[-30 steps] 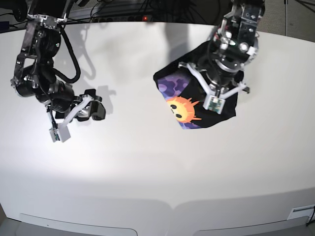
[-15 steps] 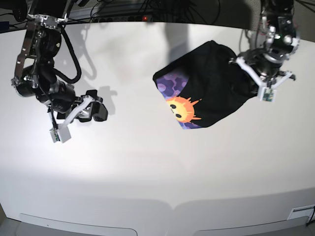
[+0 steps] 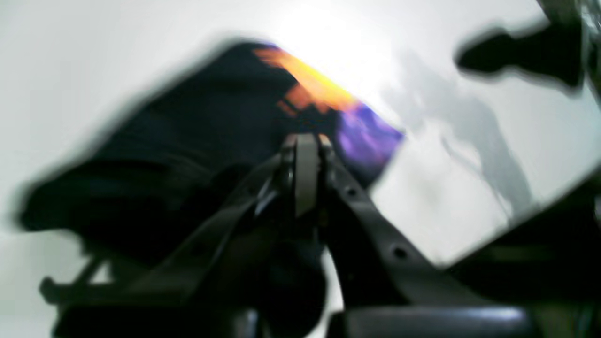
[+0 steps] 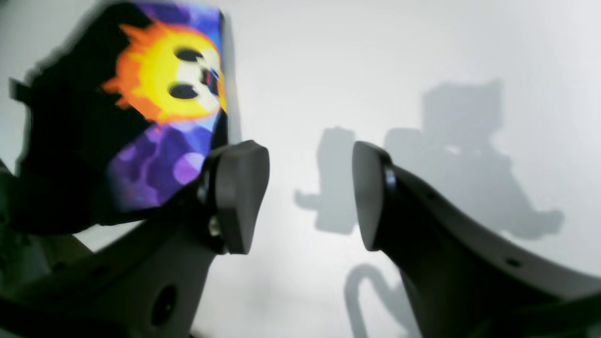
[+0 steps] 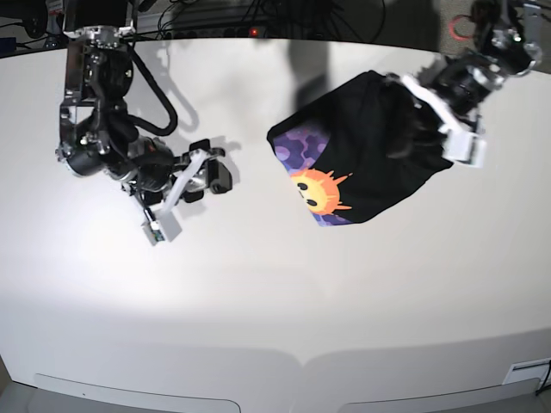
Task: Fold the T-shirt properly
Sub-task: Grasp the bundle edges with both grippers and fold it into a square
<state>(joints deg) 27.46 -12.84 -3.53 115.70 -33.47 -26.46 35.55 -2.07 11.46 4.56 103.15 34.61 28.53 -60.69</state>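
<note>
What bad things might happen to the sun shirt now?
The folded T-shirt lies near the table's far right side, and the left gripper hovers over its right edge with its jaws together. It might snag that edge and pull the fold open. The right gripper, jaws open, points toward the shirt; a low approach could bunch the printed corner.

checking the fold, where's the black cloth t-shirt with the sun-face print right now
In the base view the black cloth T-shirt lies bunched on the white table, upper right of centre, sun print facing up. The left gripper is at its right edge; the open right gripper is well apart.
</note>
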